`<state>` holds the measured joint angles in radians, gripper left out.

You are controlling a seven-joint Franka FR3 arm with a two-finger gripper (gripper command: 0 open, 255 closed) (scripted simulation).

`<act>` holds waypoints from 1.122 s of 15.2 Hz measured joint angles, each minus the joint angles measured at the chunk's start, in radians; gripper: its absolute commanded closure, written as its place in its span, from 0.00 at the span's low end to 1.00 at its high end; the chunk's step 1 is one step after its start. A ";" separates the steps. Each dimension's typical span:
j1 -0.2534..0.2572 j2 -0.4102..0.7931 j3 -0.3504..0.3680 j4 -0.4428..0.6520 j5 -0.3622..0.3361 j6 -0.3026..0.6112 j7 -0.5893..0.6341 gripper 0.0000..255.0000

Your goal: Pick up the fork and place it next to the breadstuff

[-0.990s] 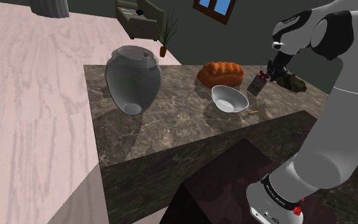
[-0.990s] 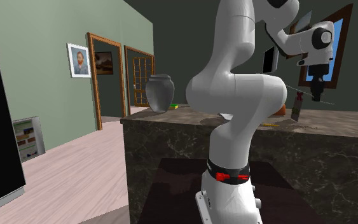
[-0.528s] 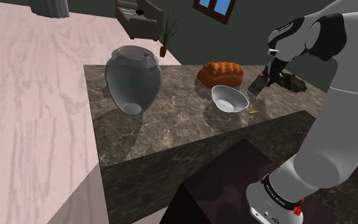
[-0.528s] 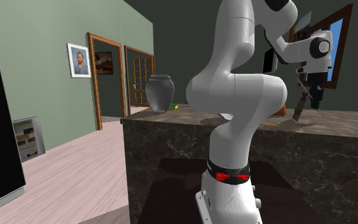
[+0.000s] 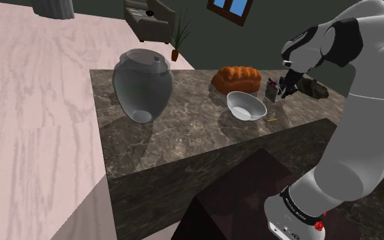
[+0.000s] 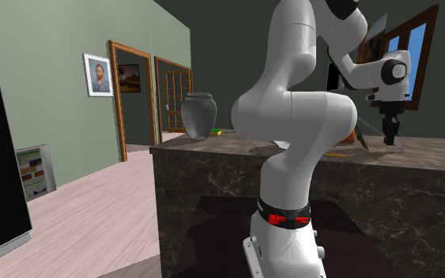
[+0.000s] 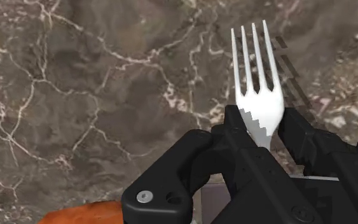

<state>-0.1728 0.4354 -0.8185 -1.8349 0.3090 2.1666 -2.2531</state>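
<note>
The fork (image 7: 257, 89) is silver-grey, and its tines stick out past my gripper (image 7: 264, 137), which is shut on its neck just above the dark marble counter (image 7: 95, 95). In the shoulder view my gripper (image 5: 284, 87) hangs low over the counter, with the fork (image 5: 272, 91) slanting down from it just to the right of the orange-brown bread loaf (image 5: 236, 79). An edge of the loaf (image 7: 75, 214) shows beside the hand in the wrist view. In the second exterior view my gripper (image 6: 389, 134) points down at the countertop.
A white bowl (image 5: 245, 106) sits in front of the loaf, close to the fork. A large grey lidded jar (image 5: 142, 85) stands at the counter's left. A dark lump (image 5: 314, 87) lies behind the gripper and a small yellow piece (image 5: 271, 120) near the counter edge (image 5: 183, 160).
My gripper has come down and moved towards the loaf with the fork in it, from well above the counter to just over it.
</note>
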 measured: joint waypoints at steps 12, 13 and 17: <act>-0.015 0.028 0.016 -0.019 0.026 0.043 -0.018 0.00; -0.016 0.029 0.017 -0.020 0.027 0.043 -0.019 0.00; -0.013 0.021 0.011 -0.012 0.019 0.028 -0.014 0.00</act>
<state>-0.1854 0.4568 -0.8075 -1.8473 0.3278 2.1949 -2.2671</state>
